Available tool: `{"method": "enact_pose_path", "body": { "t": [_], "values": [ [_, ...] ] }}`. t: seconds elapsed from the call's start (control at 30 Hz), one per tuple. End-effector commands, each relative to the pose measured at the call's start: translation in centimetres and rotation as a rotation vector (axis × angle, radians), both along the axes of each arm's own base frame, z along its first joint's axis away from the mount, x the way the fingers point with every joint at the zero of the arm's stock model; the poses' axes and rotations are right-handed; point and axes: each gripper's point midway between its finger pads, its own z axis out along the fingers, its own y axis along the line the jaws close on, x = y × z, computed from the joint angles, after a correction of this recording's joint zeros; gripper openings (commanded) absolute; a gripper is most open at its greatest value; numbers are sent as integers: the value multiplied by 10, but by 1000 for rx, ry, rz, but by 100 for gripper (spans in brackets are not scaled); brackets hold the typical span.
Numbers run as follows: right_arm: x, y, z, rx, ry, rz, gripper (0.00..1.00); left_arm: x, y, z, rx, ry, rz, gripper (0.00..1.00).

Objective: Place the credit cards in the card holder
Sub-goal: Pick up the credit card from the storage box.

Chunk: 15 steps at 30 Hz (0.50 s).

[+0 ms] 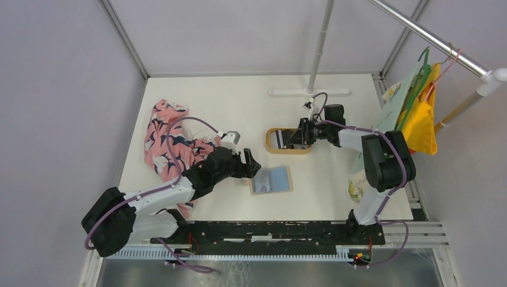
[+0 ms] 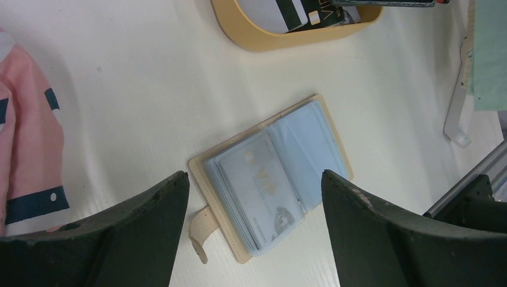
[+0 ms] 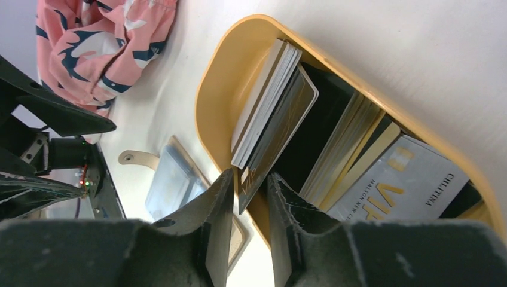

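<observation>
We log the card holder [image 1: 272,179] spread flat, long axis across the table [image 1: 197,95], beneath the widely parted left gripper [image 2: 254,179]; the right gripper [image 3: 250,179], jaws narrowly apart, straddles an on-edge dark credit card [image 3: 284,116].

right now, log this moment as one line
left pincer: open over open card holder | right pincer: astride dark card in tray, grip unclear

Left arm [image 1: 156,192]: white links alternating with bulky black joint housings. Right arm [image 1: 382,160] wearing same white-and-black scheme, big rounded black block sitting at elbow. Purple cables [image 1: 87,236] looping alongside both arms, running down to bases. Left gripper [image 2: 254,179]: fingers [image 2: 149,233] showing matte dark grey-black, broad, tapering, edges scuffing pale. Right gripper [image 3: 249,176] showing same dark wedge fingers, edges looking rough.
</observation>
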Motion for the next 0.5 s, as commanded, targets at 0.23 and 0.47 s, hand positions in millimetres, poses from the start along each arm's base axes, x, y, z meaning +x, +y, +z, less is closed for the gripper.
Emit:
{"method": "enact_pose_path", "body": {
  "t": [0.23,0.47],
  "values": [
    [14,8,2,59,22,-22,37,10,-17,27,-57,-65,-35,85],
    [27,-7,6,-27,-40,-74,10,9,-16,26,-53,-64,-32,84]
  ]
}}
